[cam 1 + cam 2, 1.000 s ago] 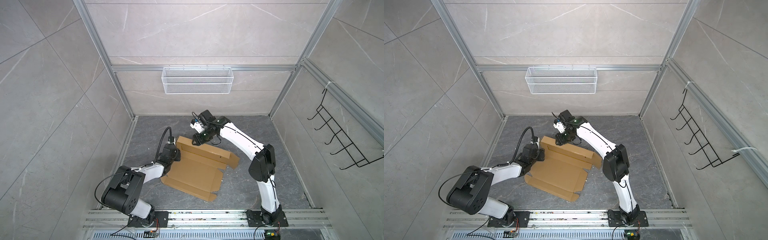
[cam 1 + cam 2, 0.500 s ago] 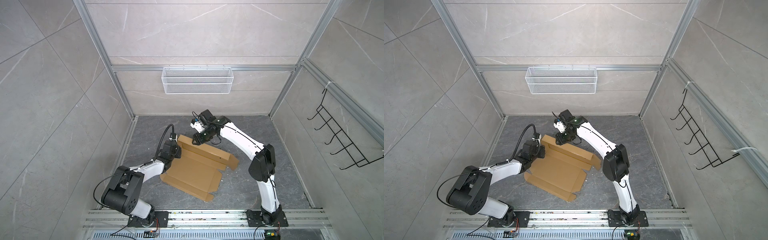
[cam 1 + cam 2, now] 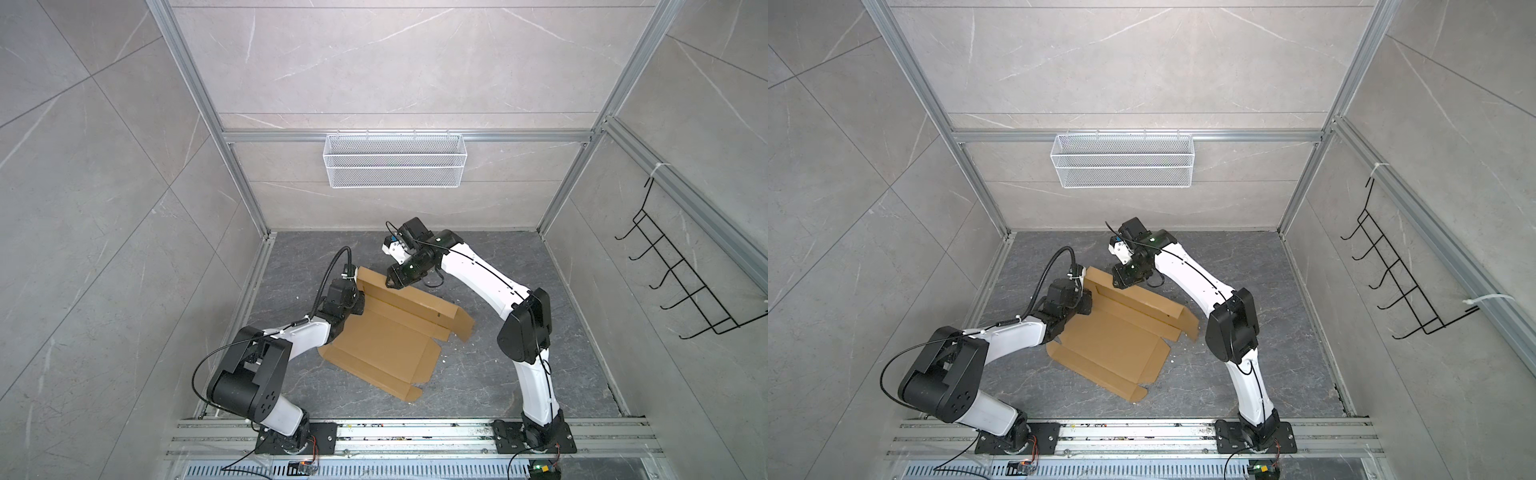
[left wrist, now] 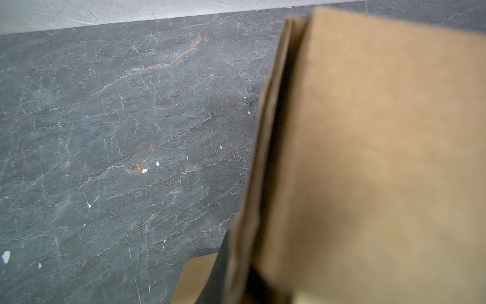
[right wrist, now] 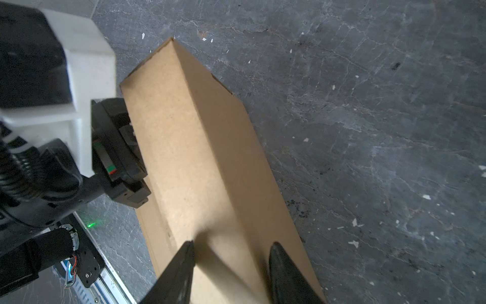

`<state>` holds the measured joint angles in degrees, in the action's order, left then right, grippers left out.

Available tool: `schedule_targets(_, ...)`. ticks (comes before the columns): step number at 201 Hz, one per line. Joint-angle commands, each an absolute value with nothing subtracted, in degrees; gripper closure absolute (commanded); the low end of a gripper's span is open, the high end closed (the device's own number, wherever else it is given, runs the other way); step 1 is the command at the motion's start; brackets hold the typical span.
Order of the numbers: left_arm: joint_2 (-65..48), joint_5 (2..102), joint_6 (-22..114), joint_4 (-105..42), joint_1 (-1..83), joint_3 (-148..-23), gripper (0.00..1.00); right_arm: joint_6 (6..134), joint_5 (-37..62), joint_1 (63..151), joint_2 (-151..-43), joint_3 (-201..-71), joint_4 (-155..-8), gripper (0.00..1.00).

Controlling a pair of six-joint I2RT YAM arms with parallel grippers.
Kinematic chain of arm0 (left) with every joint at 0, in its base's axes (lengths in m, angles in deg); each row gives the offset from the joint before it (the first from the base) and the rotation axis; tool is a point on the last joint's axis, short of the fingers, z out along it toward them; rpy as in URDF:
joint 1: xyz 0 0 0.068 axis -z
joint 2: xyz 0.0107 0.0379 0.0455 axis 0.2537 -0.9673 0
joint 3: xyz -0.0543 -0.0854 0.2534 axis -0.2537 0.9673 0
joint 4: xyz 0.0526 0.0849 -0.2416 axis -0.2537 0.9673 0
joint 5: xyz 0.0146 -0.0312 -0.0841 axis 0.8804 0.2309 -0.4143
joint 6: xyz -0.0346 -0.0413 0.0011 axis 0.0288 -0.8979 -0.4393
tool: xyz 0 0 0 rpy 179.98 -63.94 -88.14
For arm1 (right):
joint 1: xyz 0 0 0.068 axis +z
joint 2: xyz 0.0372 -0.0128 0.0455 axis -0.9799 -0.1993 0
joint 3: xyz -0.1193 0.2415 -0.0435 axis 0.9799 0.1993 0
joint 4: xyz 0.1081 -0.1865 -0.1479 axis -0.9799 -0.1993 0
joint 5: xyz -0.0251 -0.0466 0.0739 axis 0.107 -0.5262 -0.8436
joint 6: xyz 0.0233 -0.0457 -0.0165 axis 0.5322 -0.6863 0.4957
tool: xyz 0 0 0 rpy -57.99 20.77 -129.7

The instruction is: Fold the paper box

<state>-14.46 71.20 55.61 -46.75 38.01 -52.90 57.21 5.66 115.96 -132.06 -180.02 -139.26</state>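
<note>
**Two Grippers, One Corner of a Cardboard Mailer**

Clamps the right gripper [image 5: 231, 244] astride the raised rear wall of the paper box [image 3: 386, 345], one black finger [image 5: 181, 271] on each face, close to that wall's left end in both top views. Closes the left gripper [image 3: 358, 306] on the upturned end flap at the same corner. Offers, in the left wrist view, only a blurred dark finger [image 4: 222, 263] pressed against the cardboard edge.

Finds the rest of the brown corrugated sheet lying flat and open on the dark veined tabletop [image 3: 478, 386], between the two arm bases and set askew. Points the near flap and its tabs, unfolded, toward the front rail [image 3: 415, 432], with the right end flap splayed outward. Shows white scraps [image 5: 355, 243] scattered on the surface beside the box.

Frames the work with a white wire basket [image 3: 395, 166] on the back wall and a black hook rack [image 3: 681, 291] on the right wall, both well apart from the cardboard.
</note>
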Motion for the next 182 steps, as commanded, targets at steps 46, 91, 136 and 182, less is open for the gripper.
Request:
schedule_targets(46, -11.75, 67.25, 53.1, -47.61, 34.95, -51.42, 0.66, 55.65, 5.3, 115.63, -134.44, -180.43, -142.7, 0.52)
schedule_targets(91, -13.39, 60.93, 49.93, -49.68, 32.25, -50.05, 0.58, 55.3, 5.58, 115.64, -134.89, -180.69, -142.76, 0.53)
schedule_targets(136, -17.54, 54.92, 49.16, -51.17, 30.4, -52.77, 0.61, 55.19, 5.73, 115.61, -135.07, -181.13, -143.01, 0.53)
schedule_targets(182, -19.48, 52.87, 48.4, -52.91, 30.45, -54.48, 0.62, 55.19, 5.76, 115.6, -135.07, -181.22, -143.05, 0.53)
